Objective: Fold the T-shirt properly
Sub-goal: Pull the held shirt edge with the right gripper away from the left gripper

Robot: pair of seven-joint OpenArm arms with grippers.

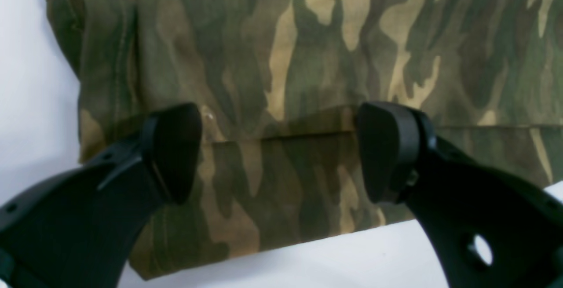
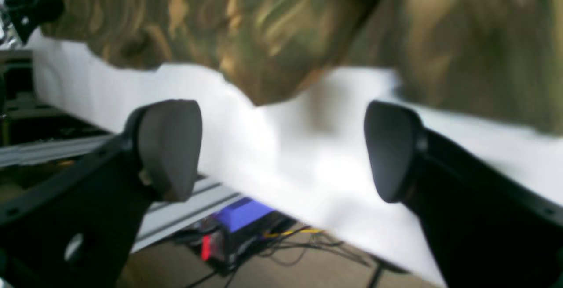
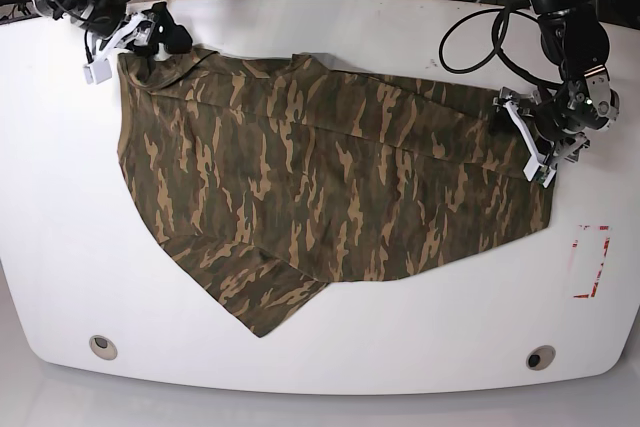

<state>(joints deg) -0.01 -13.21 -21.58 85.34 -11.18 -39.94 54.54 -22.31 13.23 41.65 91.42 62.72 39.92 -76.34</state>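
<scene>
The camouflage T-shirt [image 3: 320, 177] lies spread across the white table [image 3: 400, 337], with one sleeve pointing toward the front edge. My left gripper [image 3: 520, 132] is at the shirt's right end. In the left wrist view it [image 1: 281, 151] stands open, its black fingers [image 1: 176, 151] wide apart over a hemmed edge of the cloth [image 1: 281, 81], with nothing pinched. My right gripper [image 3: 160, 35] is at the shirt's far left corner. In the right wrist view it [image 2: 281, 151] is open too, just off the table edge, with the blurred shirt [image 2: 264, 28] beyond the fingertips [image 2: 169, 147].
A red-marked rectangle [image 3: 592, 262] sits on the table's right side. Two round holes [image 3: 101, 347] [image 3: 540, 357] mark the front corners. Cables [image 3: 480, 37] loop at the back right. Below the table edge lie a blue box [image 2: 242, 213] and wires.
</scene>
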